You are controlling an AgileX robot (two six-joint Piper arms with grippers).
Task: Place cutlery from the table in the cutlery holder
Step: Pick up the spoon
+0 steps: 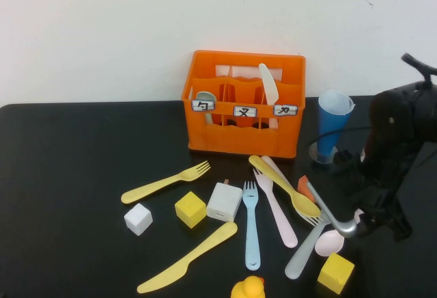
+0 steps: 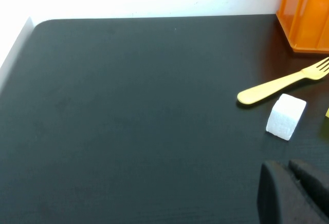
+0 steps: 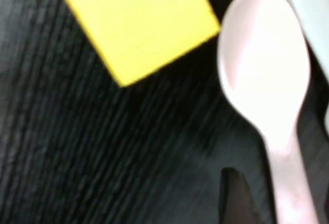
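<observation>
Your right gripper (image 1: 365, 224) is low over the bench (image 1: 75, 161) at the right end of the cutlery pile, directly above the pink spoon (image 3: 267, 80). You look to be at the reach-in stage of picking that spoon: the right wrist view shows its bowl beside a yellow cube (image 3: 139, 23) with the handle running back toward the gripper, and only 1 dark fingertip (image 3: 234, 193) shows beside the handle. The gripper is open.

The spoon's long axis runs from its bowl, which points toward the cube at the near right of the bench, back under your wrist. A grey utensil (image 1: 311, 243) and a metal-looking one (image 1: 334, 219) lie close alongside, so the next move calls for straddling the pink handle across its width without catching the neighbours, then lifting and carrying it to the orange holder (image 1: 244, 103) at the back of the bench.

The holder stands upright with 3 labels on its front; a spoon already sits in its left compartment and a white knife (image 1: 268, 83) stands in the right one.

Your left gripper (image 2: 293, 193) hovers over bare bench well to the left, near a white cube (image 2: 286, 116) and a yellow fork (image 2: 282, 82); its fingers look closed and empty.
</observation>
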